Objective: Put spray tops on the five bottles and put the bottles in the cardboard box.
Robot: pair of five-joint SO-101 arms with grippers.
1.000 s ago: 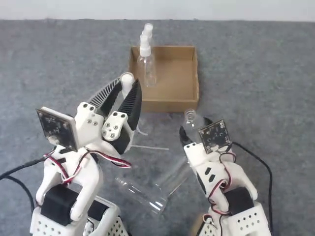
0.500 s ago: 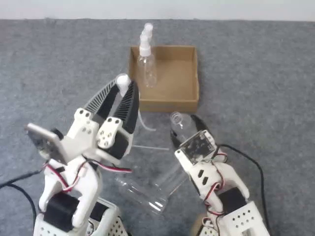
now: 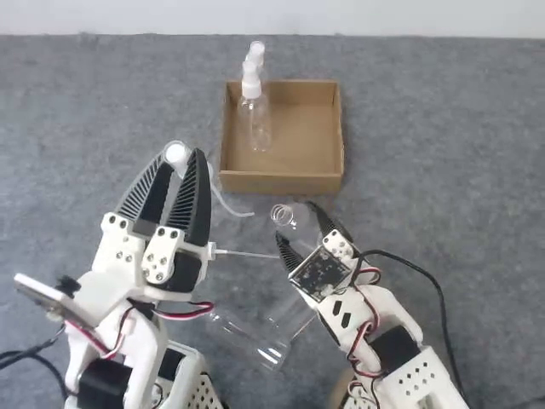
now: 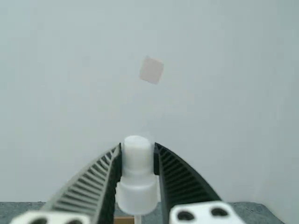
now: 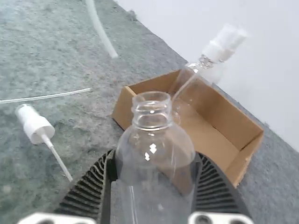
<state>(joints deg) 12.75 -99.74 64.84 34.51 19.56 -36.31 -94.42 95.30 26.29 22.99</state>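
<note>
TABLETOP — The L gripper is clamped on a white spray top, held up near the box's front-left corner. The top's dip tube curls down toward the box's front wall. The R gripper is closed around a clear bottle just in front of the box. The bottle's neck is uncapped and points toward the box without touching the front wall. A loose top lies on the grey mat in front of the box, on the L side of the held bottle, w/ its thin tube stretched flat beside it. Inside the box a capped bottle stands upright at the far-left corner, its sprayer rising above the rim. A second sprayer shows just behind it — whether that belongs to another bottle can't be told. Clear bottles lie on their sides on the mat well in front of the box, between the two arms' bases. Whether they carry tops can't be made out.
</note>
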